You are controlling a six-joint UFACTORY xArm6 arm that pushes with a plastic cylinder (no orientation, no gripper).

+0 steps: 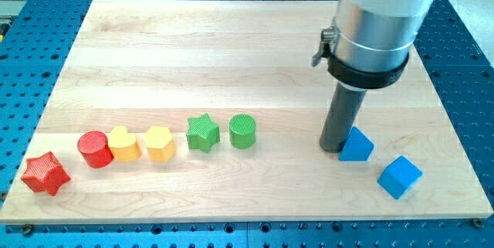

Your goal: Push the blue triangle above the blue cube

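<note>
The blue triangle (356, 145) lies on the wooden board at the view's right. The blue cube (400, 176) sits just below and to the right of it, a small gap apart. My tip (333, 149) stands on the board right against the triangle's left side, touching or nearly touching it. The rod hangs down from the silver arm body at the view's top right.
A row of blocks runs along the lower left: a red star (45, 173), a red cylinder (95, 149), a yellow heart (123, 143), a yellow hexagon (159, 143), a green star (203, 133) and a green cylinder (242, 130). The board's right edge (455, 117) is near the blue blocks.
</note>
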